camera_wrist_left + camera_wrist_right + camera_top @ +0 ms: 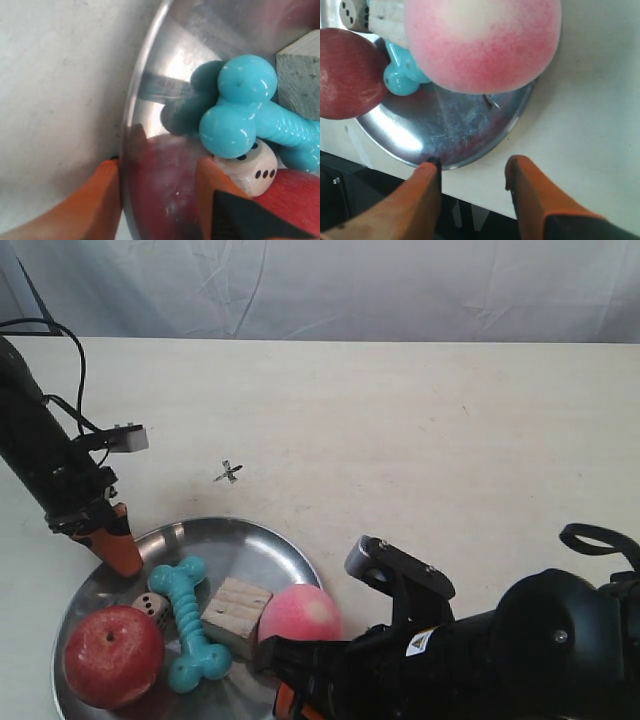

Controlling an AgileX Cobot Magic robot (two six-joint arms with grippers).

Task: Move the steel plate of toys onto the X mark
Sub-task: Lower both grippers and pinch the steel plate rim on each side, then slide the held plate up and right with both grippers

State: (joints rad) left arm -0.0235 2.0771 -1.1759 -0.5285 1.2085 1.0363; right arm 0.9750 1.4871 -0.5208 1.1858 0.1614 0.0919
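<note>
Straddling the rim of the steel plate (240,548), the left fingers (102,205) are standing spread. One orange finger is lying outside against the rim and the other is reaching inside next to the die (252,167), so they are not clenching the metal yet. The right fingers (422,195) are hanging released too, at the roughly opposite side near the peach (480,45). There the rim is lying just in front of their gap, not between them.

The plate is resting on the surface (450,440) at the exterior view's lower left, also carrying the apple (113,655), the bone (190,635) and the block (237,615). The X mark (228,472) is lying bare beyond the plate's far edge, near it but apart, slightly toward that view's right.

The coming move is probably asking both pairs of fingers to close on the rim and then carry the plate away from the near edge toward the mark. The left fingers are standing nearer to the mark.
</note>
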